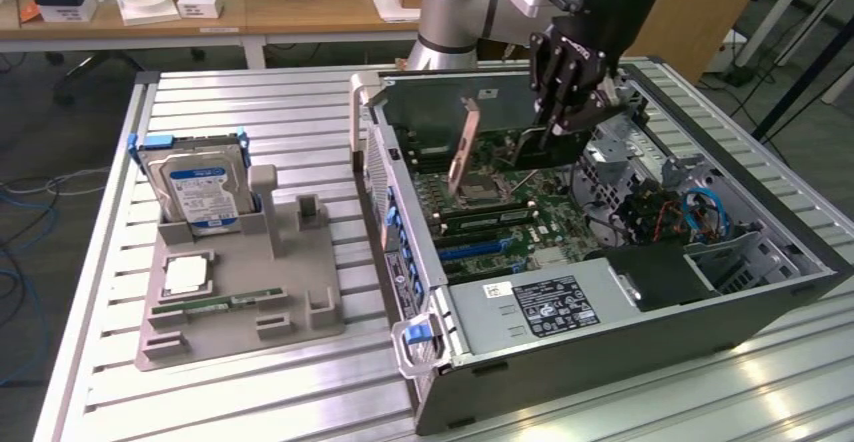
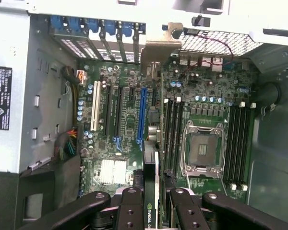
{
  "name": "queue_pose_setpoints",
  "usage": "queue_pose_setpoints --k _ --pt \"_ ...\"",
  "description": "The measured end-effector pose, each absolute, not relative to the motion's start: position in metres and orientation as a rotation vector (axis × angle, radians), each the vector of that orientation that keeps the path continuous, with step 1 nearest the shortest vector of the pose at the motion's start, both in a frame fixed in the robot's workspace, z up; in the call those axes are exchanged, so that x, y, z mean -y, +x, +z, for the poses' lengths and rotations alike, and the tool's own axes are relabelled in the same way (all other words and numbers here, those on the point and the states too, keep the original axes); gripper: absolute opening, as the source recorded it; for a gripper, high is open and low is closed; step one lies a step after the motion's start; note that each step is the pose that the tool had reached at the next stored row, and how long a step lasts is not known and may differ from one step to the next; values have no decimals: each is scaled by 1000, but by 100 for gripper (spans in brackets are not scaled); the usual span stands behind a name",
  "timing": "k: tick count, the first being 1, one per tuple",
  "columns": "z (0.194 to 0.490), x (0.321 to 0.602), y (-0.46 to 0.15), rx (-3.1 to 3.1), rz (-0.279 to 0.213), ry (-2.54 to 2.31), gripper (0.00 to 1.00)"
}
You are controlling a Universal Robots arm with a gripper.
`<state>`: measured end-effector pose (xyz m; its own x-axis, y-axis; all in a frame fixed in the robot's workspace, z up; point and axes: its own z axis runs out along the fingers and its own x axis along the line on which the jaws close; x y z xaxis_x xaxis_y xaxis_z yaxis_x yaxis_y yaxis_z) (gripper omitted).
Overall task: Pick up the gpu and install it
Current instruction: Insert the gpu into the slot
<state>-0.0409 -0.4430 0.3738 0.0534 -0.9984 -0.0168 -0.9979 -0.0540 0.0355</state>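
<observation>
The gpu (image 1: 463, 147) hangs inside the open computer case (image 1: 400, 212), its tan metal bracket standing upright above the motherboard (image 1: 521, 217). My gripper (image 1: 541, 147) reaches down into the case and is shut on the card's other end. In the wrist view the gpu (image 2: 156, 167) is seen edge-on between my black fingers (image 2: 132, 206), with a green logo label by the pads. It runs toward its bracket (image 2: 158, 48) at the case's rear slots. The card lies over the strip between the blue expansion slot (image 2: 144, 115) and the memory slots (image 2: 173, 129). Whether it touches a slot I cannot tell.
At the exterior view's left, a grey holder tray (image 1: 300, 282) carries an upright hard drive (image 1: 200, 187), a processor chip (image 1: 184, 275) and a green memory stick (image 1: 220, 304). The power supply (image 1: 547, 307) fills the case's near end. Cables and a drive cage (image 1: 667, 212) crowd its right.
</observation>
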Motion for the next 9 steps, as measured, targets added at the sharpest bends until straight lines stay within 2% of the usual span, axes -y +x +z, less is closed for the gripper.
queue_pose_setpoints --k 9 --pt "371 443 -42 2185 -56 2239 26"
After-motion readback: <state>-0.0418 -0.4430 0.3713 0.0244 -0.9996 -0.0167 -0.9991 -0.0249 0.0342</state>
